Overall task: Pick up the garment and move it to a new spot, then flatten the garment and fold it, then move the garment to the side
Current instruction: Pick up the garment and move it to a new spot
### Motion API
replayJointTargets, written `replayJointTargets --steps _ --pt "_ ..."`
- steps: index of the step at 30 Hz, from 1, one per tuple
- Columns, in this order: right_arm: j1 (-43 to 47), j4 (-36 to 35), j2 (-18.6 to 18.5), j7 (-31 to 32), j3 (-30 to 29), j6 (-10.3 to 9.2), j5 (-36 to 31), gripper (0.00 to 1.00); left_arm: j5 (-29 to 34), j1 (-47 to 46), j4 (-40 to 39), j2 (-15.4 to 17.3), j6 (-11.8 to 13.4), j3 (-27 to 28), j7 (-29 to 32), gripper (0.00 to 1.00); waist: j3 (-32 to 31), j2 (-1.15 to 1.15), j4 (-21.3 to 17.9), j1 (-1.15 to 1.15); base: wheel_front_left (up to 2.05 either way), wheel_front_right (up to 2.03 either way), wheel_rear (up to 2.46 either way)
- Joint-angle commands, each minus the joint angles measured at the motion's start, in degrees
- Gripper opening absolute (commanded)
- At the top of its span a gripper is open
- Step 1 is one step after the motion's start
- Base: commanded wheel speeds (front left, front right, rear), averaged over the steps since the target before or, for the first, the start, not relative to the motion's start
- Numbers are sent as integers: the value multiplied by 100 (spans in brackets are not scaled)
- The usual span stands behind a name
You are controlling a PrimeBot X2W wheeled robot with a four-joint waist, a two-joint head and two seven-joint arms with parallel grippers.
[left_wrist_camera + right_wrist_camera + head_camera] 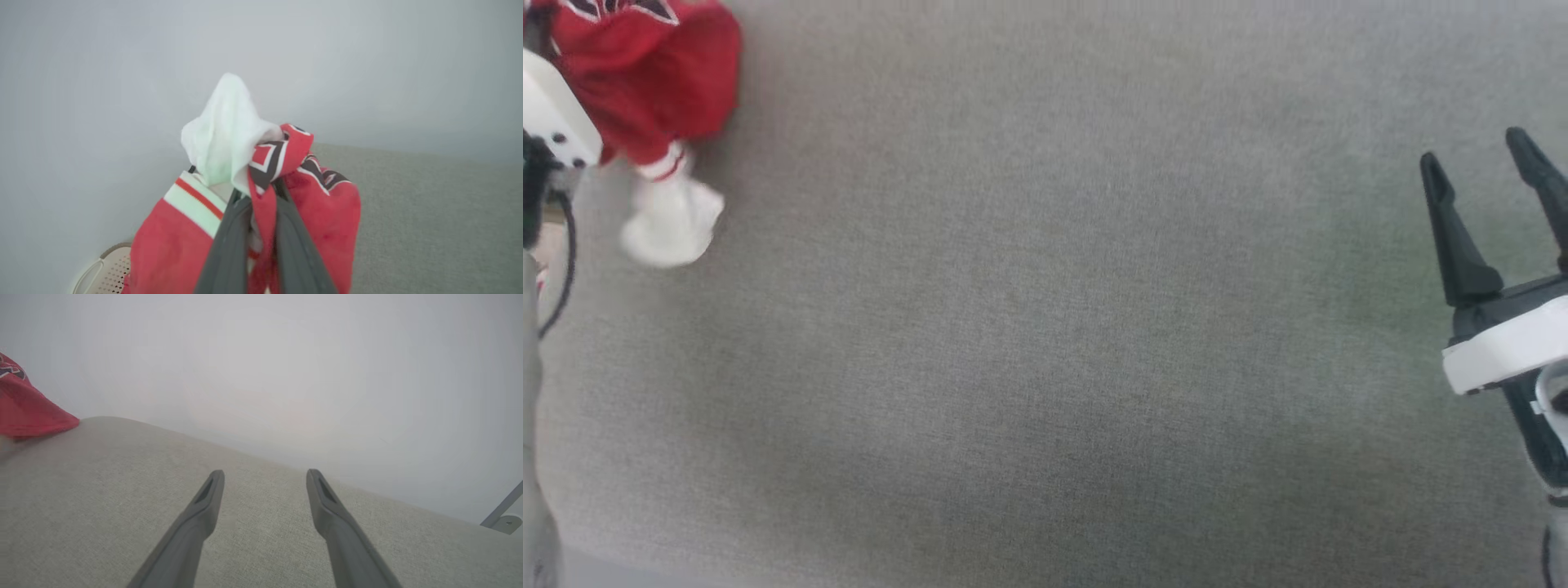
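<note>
Nearest the robot, at the table's point(1045, 327) right edge, the right pincer point(1474, 151) hovers with its 2 fingers spread wide and nothing between them. In its own wrist view the right pincer point(265, 473) points over grey cloth toward the far edge, and a corner of the garment point(28, 416) shows well off to one side.

Farther off, at the far left corner, the garment point(645, 73) is a bunched red mass with 1 white sleeve point(670, 220) drooping toward the near edge. The left wrist view shows the left pincer point(258, 190) clamped on a thick fold of it, with red cloth pinched between the fingers, striped trim to one side and the sleeve point(224, 126) flopped over the tips. Whether the lowest cloth touches the table cannot be told. A pale perforated thing, perhaps a basket point(106, 269), sits below and beyond the table's edge.

The step in hand looks to be the carry to a new spot. The grip takes several layers, so it should hold, but a bunch like this will land as a heap. It would be best to lift until the sleeve swings free, travel toward the middle of the table and lower slowly so the hem lands first and the cloth trails out. The right pincer is well apart, so it could come in to take a second corner before the flattening.
</note>
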Motion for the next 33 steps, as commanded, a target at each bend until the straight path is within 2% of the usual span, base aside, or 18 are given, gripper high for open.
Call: replayJointTargets --steps 1,9,13,17,25,29,33 --pt "58 47 49 -60 23 -4 -3 100 -39 -34 -121 63 -4 -36 48 0 -205 0 -31 0 0 0 0" --pt "32 311 327 -298 23 -4 -25 100 -354 368 -1898 452 -13 -426 985 0 -611 0 -227 0 0 0 0" --pt "-45 450 444 -416 19 -4 -28 100 -533 690 -2922 633 -3 -441 1526 0 -714 0 -453 0 0 0 0" --pt "-113 599 515 -553 -27 -4 -38 100 -608 998 -3997 738 123 -446 2090 0 -745 0 -774 0 0 0 0" --pt "-165 866 603 -808 -178 -4 -12 100 -717 1439 -5723 643 418 -665 3042 0 -703 0 -1598 0 0 0 0" --pt "-202 994 658 -915 -200 -4 -3 100 -668 1557 -6087 577 496 -827 3284 0 -670 0 -1950 0 0 0 0" --pt "-208 1164 717 -1061 -269 -4 20 100 -637 1651 -6370 379 527 -1136 3462 0 -627 0 -2364 0 0 0 0"
